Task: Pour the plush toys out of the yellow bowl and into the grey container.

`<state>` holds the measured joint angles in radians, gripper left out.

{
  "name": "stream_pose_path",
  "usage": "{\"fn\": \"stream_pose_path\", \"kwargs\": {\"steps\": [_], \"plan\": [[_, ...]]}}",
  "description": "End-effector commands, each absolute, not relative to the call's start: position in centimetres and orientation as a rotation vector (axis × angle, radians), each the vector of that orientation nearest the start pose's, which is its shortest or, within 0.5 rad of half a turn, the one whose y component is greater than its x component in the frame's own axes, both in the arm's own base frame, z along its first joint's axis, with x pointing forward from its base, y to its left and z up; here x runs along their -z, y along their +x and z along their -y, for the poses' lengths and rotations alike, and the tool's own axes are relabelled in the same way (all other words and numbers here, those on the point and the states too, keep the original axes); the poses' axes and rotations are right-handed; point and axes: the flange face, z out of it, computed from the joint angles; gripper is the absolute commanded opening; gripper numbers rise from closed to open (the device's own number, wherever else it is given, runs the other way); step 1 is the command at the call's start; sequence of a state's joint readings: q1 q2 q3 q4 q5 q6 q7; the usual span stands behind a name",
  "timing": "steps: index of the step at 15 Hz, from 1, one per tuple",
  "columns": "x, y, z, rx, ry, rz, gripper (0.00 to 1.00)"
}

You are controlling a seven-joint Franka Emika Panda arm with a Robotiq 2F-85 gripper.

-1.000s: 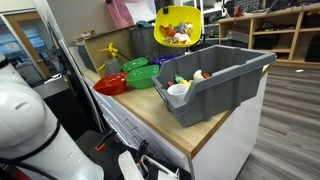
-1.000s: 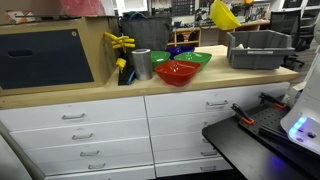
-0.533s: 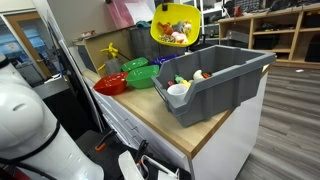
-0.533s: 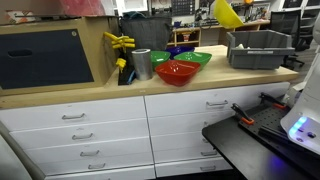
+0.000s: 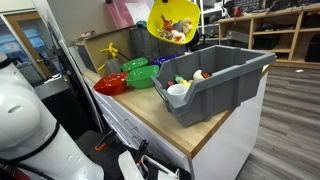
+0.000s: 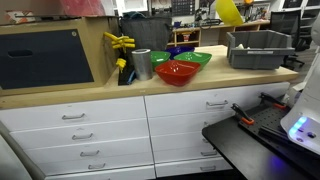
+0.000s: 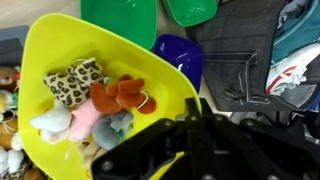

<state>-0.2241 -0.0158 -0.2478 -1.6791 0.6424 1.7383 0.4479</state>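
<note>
The yellow bowl (image 5: pixel 173 20) hangs tilted in the air beside the far end of the grey container (image 5: pixel 215 75); it also shows in an exterior view (image 6: pixel 229 11) and fills the wrist view (image 7: pixel 90 90). Several plush toys (image 7: pixel 95 105) lie in it: leopard-patterned, orange, pink, white and grey. My gripper (image 7: pixel 185 125) is shut on the bowl's rim. The grey container (image 6: pixel 258 48) holds a white cup (image 5: pixel 178 89) and a few small items.
A red bowl (image 5: pixel 110 84) and green bowls (image 5: pixel 141 73) sit on the wooden counter (image 5: pixel 160 120) beside the container. A blue bowl (image 7: pixel 180 55) lies below. A metal cup (image 6: pixel 141 64) and a yellow tool (image 6: pixel 120 42) stand at the counter's other end.
The yellow bowl has risen and tilted a little further, shifting slightly away from the container. The toys stay inside it.
</note>
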Motion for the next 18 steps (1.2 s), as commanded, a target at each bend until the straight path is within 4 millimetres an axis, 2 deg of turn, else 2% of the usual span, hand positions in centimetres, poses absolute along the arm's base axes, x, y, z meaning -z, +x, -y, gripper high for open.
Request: {"fn": "stream_pose_path", "kwargs": {"steps": [1,9,12,18], "plan": [[-62.2,53.1,22.0,0.057,-2.133,-1.16,0.01],[-61.6,52.9,23.5,-0.03,-2.043,-1.15,0.01],[-61.3,52.5,24.8,-0.047,-2.024,-1.175,0.01],[-61.9,52.1,27.2,-0.042,-1.956,-1.184,0.01]]}}
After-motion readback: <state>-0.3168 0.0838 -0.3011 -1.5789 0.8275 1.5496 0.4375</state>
